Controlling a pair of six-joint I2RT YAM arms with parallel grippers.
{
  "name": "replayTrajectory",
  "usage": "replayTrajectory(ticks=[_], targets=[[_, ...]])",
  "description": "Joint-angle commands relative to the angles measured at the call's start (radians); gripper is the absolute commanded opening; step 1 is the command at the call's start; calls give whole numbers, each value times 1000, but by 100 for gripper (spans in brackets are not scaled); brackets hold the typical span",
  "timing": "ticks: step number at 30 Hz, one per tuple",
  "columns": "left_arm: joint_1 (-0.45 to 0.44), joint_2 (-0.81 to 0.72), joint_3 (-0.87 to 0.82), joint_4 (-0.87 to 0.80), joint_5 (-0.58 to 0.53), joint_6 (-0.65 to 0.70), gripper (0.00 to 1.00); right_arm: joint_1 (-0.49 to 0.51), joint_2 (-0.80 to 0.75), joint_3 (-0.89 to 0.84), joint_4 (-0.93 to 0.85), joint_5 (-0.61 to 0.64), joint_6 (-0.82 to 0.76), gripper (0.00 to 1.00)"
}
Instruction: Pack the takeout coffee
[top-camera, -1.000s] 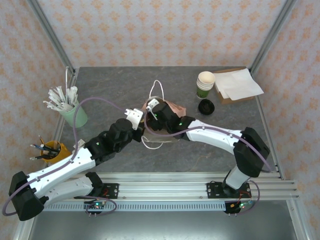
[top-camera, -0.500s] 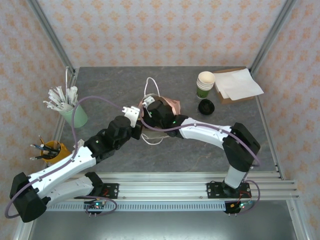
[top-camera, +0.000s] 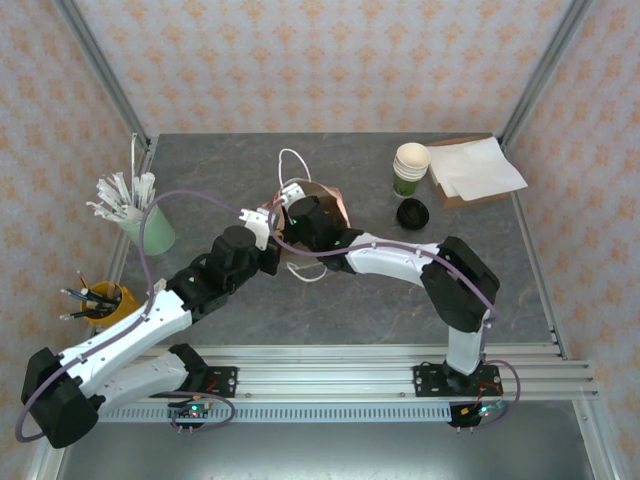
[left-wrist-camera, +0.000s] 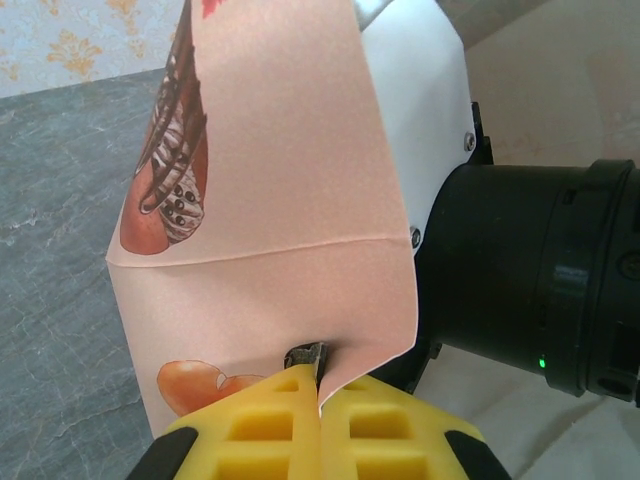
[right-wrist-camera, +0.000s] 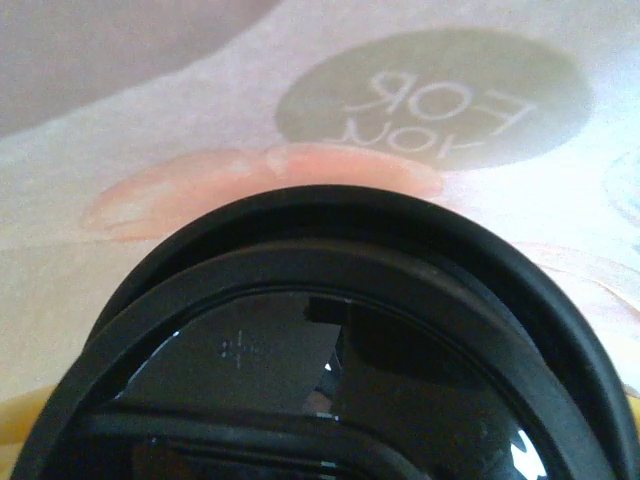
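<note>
White-black arms (top-camera: 120, 340) carry purple cables (top-camera: 185, 194); left claw (left-wrist-camera: 320, 400) yellow.

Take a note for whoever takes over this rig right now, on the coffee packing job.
Left end effector: shut, pinching the edge of the pink paper bag.
Right end effector: inside the bag, apparently gripping the takeout coffee; its black lid is the part I can see.
Done: coffee is in the bag's mouth.
Left: probably set it down inside, release, withdraw the right arm, then let go of the bag.
</note>
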Motion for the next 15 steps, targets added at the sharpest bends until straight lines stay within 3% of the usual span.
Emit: replayTrajectory(ticks=[1, 9, 12, 15], targets=[[17, -12, 2, -9, 50, -34, 0, -2, 32, 29, 104, -38, 38, 52], [60, -15, -1, 12, 81, -81, 0, -8, 78, 47, 97, -155, 96, 53], [83, -28, -6, 16, 89, -104, 0, -10, 47, 43, 4, -115, 85, 52], [98, -24, 8, 17, 179, -100, 0, -17, -31, -42, -74, -53, 88, 52]])
